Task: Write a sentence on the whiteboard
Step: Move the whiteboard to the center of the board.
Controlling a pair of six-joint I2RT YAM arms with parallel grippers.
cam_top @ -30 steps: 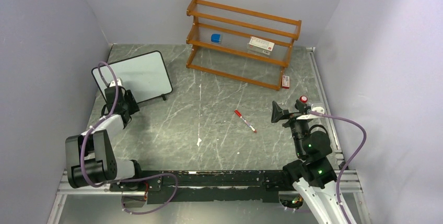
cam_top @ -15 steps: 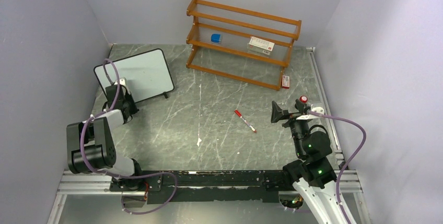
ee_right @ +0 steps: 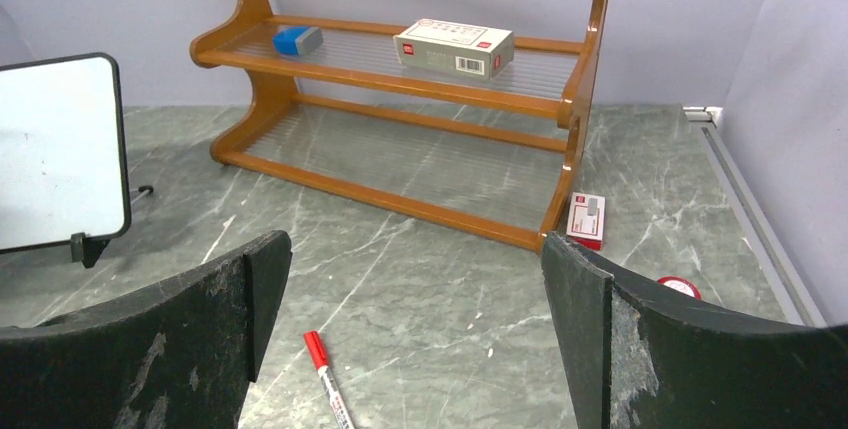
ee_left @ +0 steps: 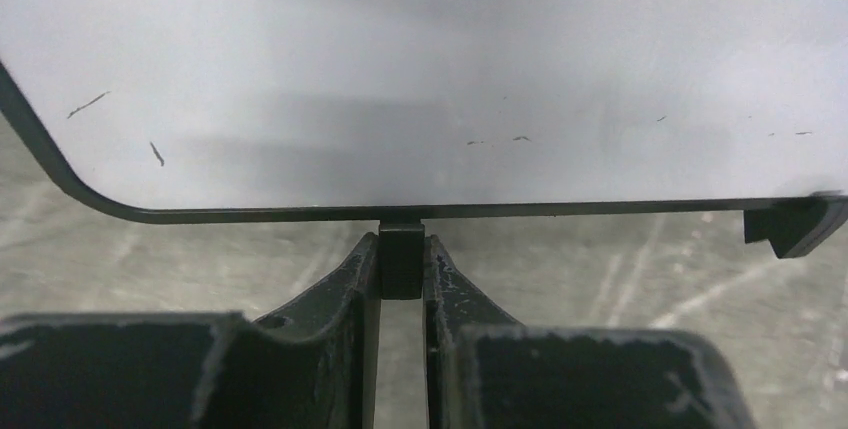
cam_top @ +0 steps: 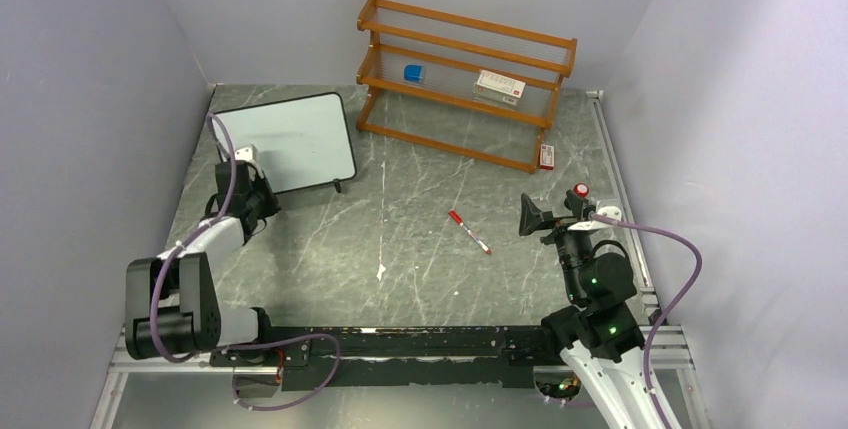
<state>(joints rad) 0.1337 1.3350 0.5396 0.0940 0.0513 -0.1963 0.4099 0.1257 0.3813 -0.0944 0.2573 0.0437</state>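
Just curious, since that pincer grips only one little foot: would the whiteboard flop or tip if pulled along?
Probably stiff: the whiteboard is a flat panel in a thin black frame. Likely light, since the left pincer holds it by one small foot. It could pivot or tip about that single grip.

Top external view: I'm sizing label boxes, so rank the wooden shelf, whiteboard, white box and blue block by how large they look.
1. wooden shelf, by far the largest.
2. whiteboard, clearly smaller than the shelf.
3. white box, lying on the shelf.
4. blue block, also on the shelf, smallest.
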